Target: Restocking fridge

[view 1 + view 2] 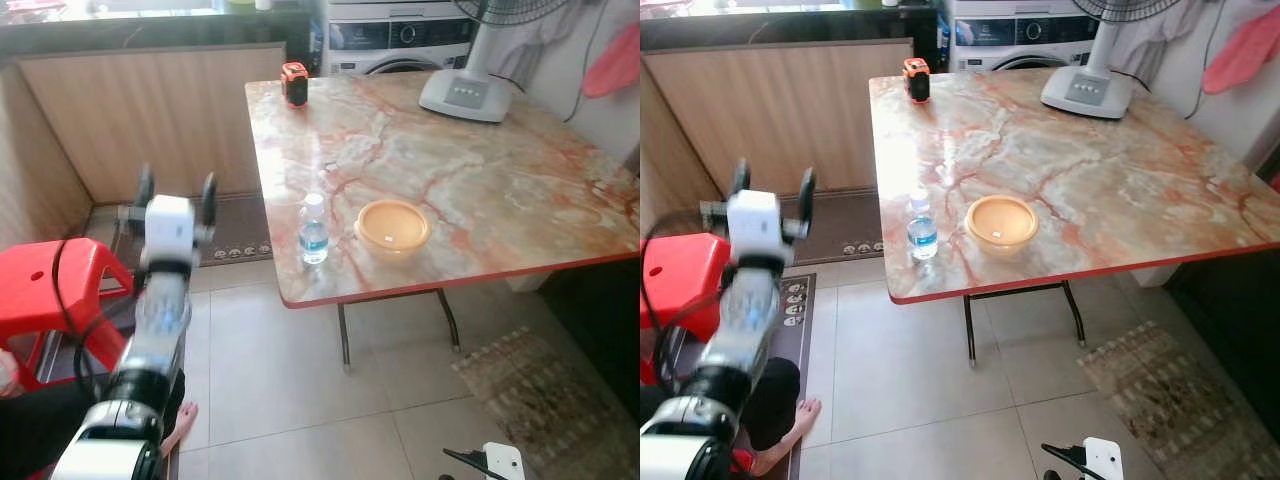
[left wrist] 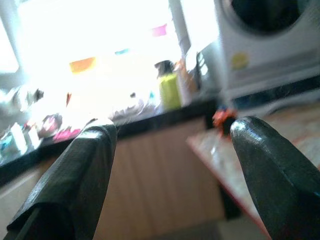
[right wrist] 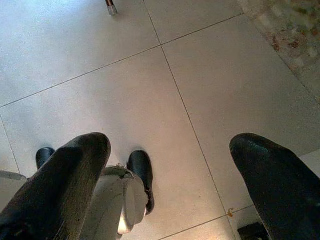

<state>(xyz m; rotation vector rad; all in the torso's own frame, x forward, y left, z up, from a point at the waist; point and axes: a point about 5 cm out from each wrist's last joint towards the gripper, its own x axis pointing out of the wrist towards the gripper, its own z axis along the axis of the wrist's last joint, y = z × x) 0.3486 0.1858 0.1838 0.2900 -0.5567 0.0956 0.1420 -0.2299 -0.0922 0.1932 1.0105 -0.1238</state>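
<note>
- My left gripper point(image 1: 176, 192) is raised with its fingers spread wide and nothing between them, well left of the marble table point(image 1: 480, 180).
- My right gripper point(image 3: 170, 185) hangs low over the tiled floor point(image 3: 150, 75), fingers apart and empty.
- The water bottle point(image 1: 313, 230) stands upright near the table's front edge, just beside an orange bowl point(image 1: 393, 229).
- A red stool point(image 1: 45, 295) sits beside my left arm.
</note>
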